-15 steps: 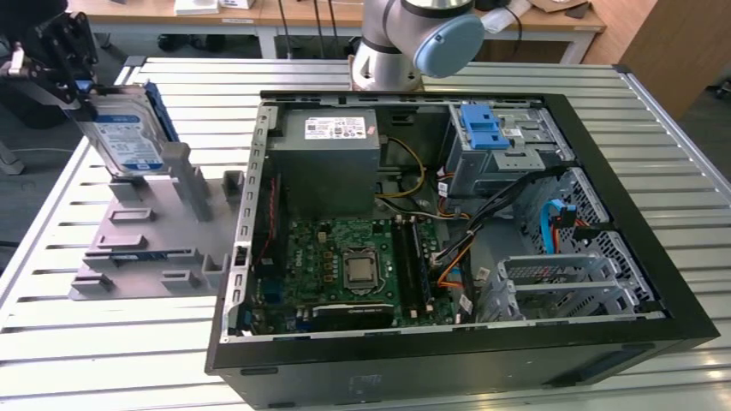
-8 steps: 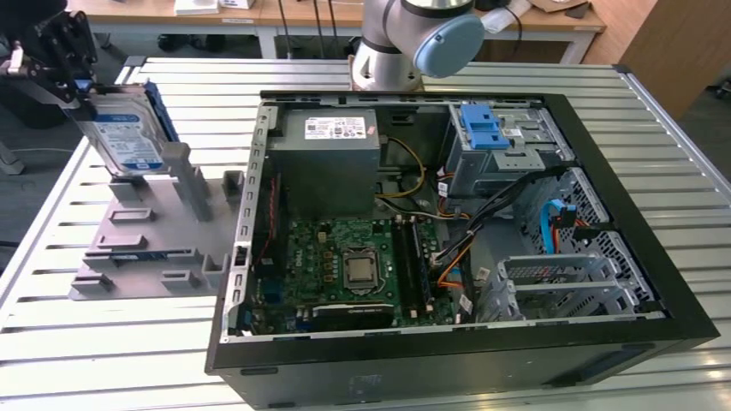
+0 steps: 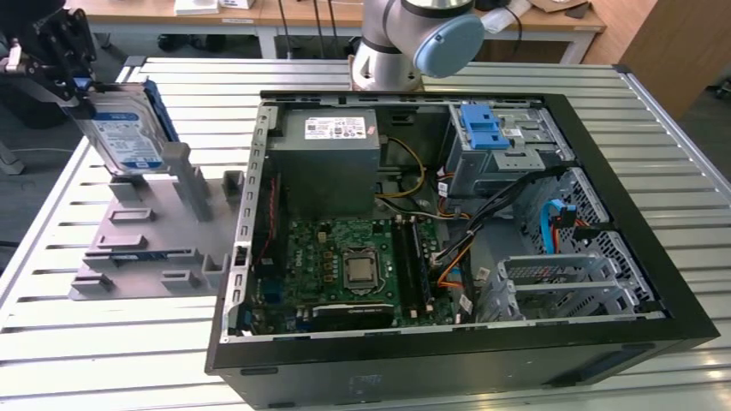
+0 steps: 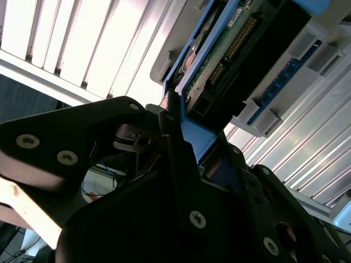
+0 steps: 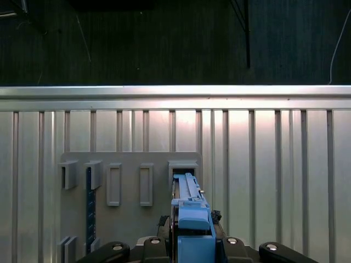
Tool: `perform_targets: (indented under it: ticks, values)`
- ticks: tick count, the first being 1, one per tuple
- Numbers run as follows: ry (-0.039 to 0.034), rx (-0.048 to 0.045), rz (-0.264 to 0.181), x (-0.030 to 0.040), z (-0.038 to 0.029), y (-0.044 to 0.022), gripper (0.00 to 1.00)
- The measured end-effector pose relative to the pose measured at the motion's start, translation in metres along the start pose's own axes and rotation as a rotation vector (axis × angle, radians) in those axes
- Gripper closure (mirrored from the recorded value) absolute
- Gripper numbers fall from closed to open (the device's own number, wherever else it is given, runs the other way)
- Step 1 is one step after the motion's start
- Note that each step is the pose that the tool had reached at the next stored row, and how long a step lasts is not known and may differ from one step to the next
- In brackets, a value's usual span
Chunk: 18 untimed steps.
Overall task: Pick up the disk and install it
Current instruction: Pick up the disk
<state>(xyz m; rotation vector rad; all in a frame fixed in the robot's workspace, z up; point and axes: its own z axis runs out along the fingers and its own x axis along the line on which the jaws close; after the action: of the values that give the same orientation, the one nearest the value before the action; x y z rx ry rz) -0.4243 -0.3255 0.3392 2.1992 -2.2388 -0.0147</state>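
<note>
The tool (image 3: pixel 75 90) is clamped on the upper end of the disk (image 3: pixel 123 130) by its blue carrier. The disk hangs upright, long axis near vertical, over the grey holder (image 3: pixel 149 235) on the table (image 3: pixel 126 342) — the open computer case (image 3: pixel 434 368) lies well apart, toward the exterior view's right.

Exterior view: disk (image 3: pixel 123 128) upper left, over rack (image 3: pixel 137 248); case (image 3: pixel 457 360) right of rack; both on table (image 3: pixel 662 128).

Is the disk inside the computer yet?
Out: the pincer grips the disk at the grey rack, outside the open computer case.
</note>
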Motion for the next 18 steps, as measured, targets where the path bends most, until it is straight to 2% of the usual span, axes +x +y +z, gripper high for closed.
perform_targets:
  ticks: [18]
  values:
    - [0.0001, -0.0001, 0.000, 0.0000, -0.0061, 0.0001, 0.64]
